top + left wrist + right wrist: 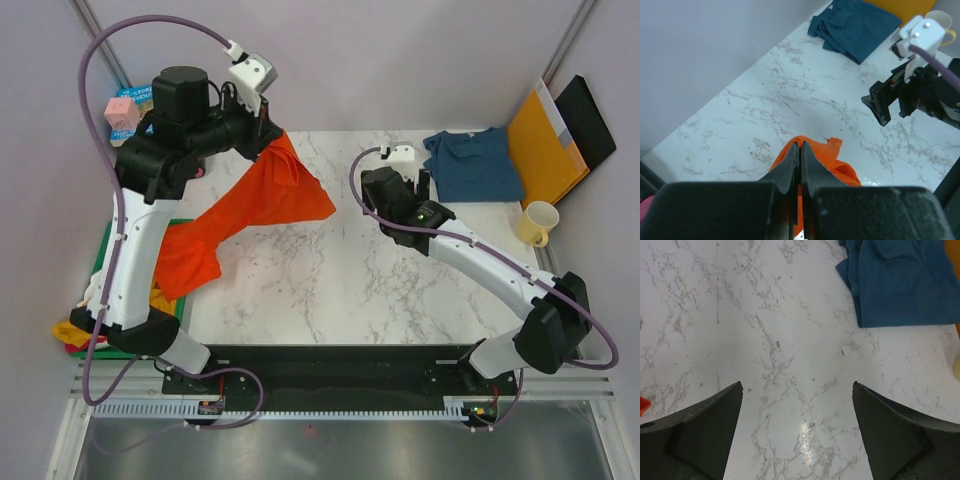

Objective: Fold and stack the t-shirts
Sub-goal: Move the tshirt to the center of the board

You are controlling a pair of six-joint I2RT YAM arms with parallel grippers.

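A: Left end effector (800, 146)?
B: Clenched on the bright orange-red cotton t-shirt (265, 200), held up above the white marble counter (330, 280), lower end trailing at its left edge.
A: Right end effector (797, 390)?
B: Spread wide, grasping nothing, near the dark teal-blue cotton t-shirt (475, 165) lying at the far right.

The right gripper (797, 387) hung with its two dark fingers (700, 430) spread wide above the white marble table (755, 315). The blue t-shirt (905, 285) lay folded at the top right corner.
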